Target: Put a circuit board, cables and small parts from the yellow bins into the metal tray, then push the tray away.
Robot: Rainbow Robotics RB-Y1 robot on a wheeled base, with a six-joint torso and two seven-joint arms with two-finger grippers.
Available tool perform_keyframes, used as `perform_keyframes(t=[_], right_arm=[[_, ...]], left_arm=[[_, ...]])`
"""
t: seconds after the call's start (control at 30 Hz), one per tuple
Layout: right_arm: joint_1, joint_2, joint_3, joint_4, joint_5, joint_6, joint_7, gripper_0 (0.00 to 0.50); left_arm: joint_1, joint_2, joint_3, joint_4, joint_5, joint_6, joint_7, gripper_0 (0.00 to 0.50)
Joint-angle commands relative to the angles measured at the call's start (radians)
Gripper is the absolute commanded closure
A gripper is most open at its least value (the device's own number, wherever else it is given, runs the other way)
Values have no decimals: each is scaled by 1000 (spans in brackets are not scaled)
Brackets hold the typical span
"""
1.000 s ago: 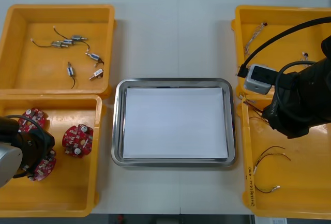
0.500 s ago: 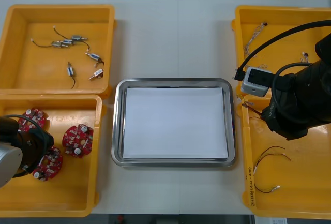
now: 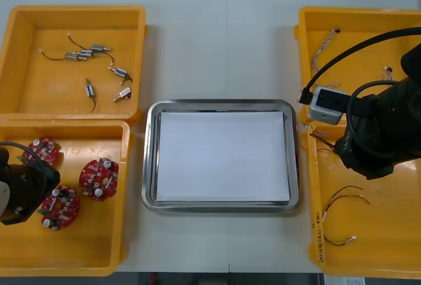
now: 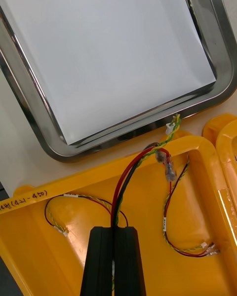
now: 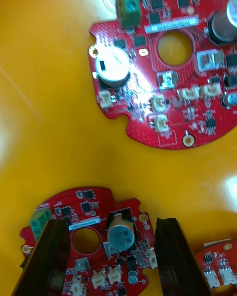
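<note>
We count three circuit boards, four yellow bins, one metal tray.
Left gripper, spread wide, straddles one board in the near-left bin; right gripper pinches one red and yellow cable above the near-right bin.

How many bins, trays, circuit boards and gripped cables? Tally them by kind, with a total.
yellow bins: 4
metal tray: 1
round red circuit boards: 3, one between the open fingers of the left gripper in the near left bin
red and yellow cable: 1, pinched in the right gripper over the near right bin
total: 9
</note>
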Motion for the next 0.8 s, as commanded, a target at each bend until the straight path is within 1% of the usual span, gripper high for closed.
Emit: perform_keyframes(t=[0.03,0.17,0.37,0.53,0.7,0.8], right_arm=[[-33,-38,13,-26,8,5,-29,500],[-33,-38,13,-26,8,5,-29,500],[-33,-38,13,-26,9,5,-30,500],[-33,-38,13,-26,11,5,-30,500],[-33,-38,13,-26,11,5,-30,500],[-33,-38,13,-26,11,5,-30,500]], left_arm=[[-43,66,62,-27,43,62,33,0],[-49,81,118,-27,105,79,43,0],[-41,81,204,-33,180,113,54,0],[-8,81,259,-44,218,118,66,0],[28,80,302,-47,286,116,76,0],[40,65,309,-47,292,116,73,0]])
